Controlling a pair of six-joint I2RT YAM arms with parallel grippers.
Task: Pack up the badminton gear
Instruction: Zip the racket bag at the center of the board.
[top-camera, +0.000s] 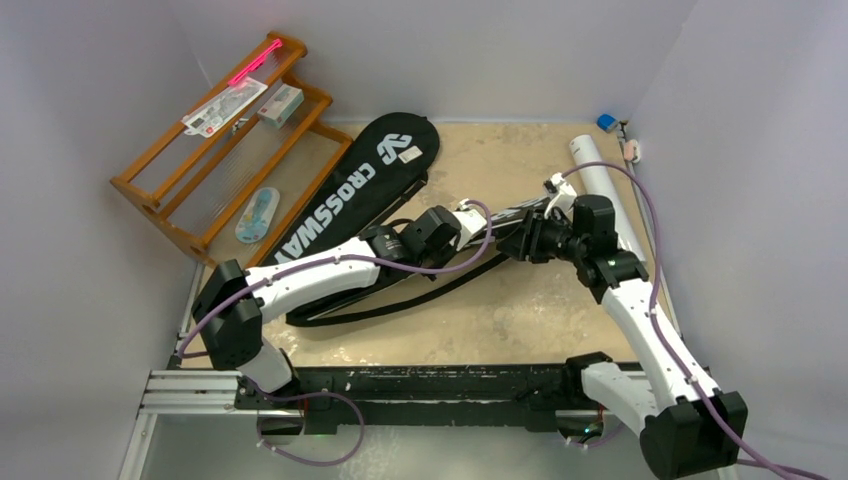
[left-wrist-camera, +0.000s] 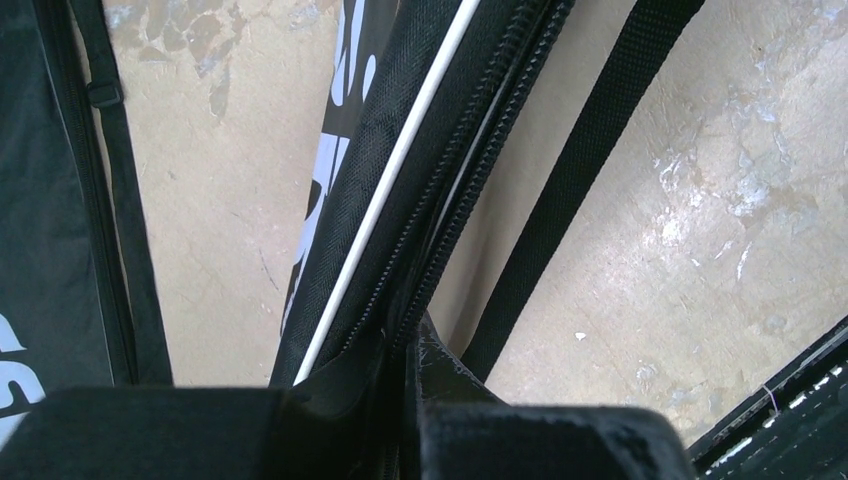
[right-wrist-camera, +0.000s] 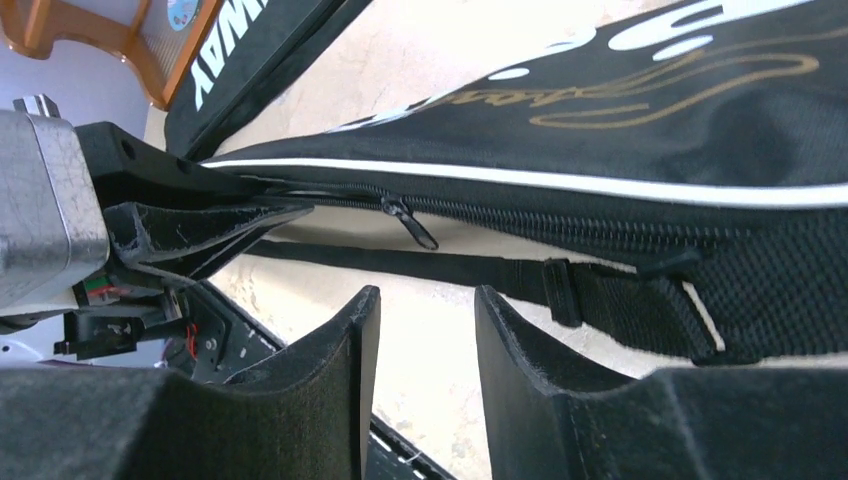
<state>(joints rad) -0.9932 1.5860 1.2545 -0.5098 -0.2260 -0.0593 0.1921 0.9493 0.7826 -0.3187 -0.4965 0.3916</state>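
Pinching the black cover (left-wrist-camera: 370, 170) mid-frame by its zip edge, the left hand (left-wrist-camera: 400, 348) steadies it while the nearer right hand (right-wrist-camera: 425, 300), spread and empty, sits just below the zip pull (right-wrist-camera: 408, 220) of its left-to-right zip.

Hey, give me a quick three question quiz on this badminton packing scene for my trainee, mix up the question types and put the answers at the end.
1. True or false: the left pincer is shut on the zipper edge of a cover.
2. What does the right pincer hold? A) nothing B) a zipper pull C) a strap
3. Fill in: the flat cover beside the rack reads ____.
Key: 1 true; 2 A; 3 CROSSWAY.
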